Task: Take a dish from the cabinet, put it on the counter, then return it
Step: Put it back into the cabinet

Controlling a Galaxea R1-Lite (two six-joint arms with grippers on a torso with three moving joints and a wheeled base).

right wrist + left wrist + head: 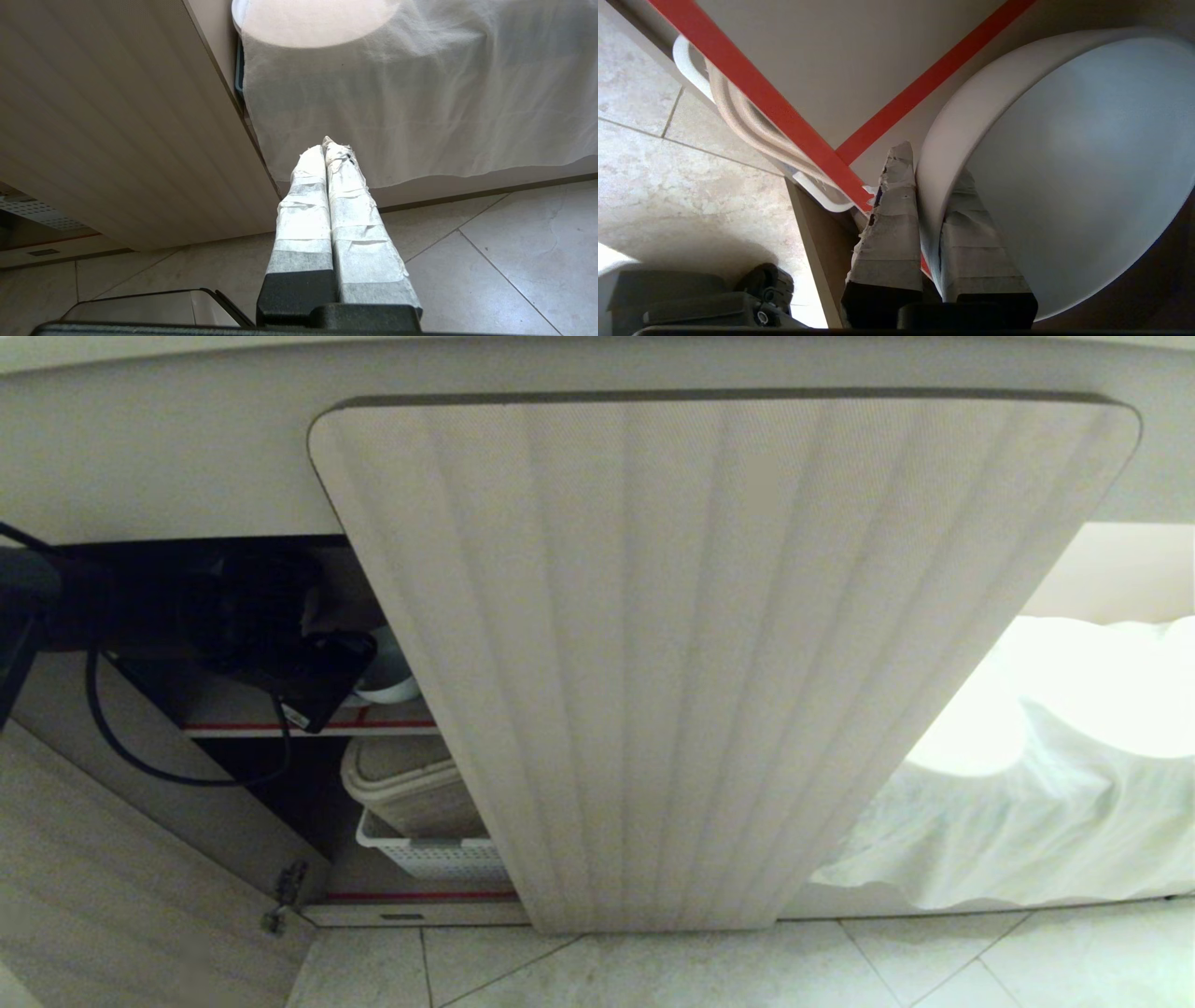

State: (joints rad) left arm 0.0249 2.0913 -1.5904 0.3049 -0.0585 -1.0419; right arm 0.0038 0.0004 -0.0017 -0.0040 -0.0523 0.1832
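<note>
Reaching into low beige fluted cabinet, left gripper pinches small white deep-sided bowl rim above red-edged shelf; right gripper parked low, fingers together, empty.

White bowl on the upper shelf of the open cabinet

The bowl is round, plain white and deep-sided, sitting on the red-edged upper shelf inside the dark cabinet. The cabinet is beige; its fluted, round-cornered door hangs open, and the bowl peeks out beside the door's edge.

no legible text or labels
</note>
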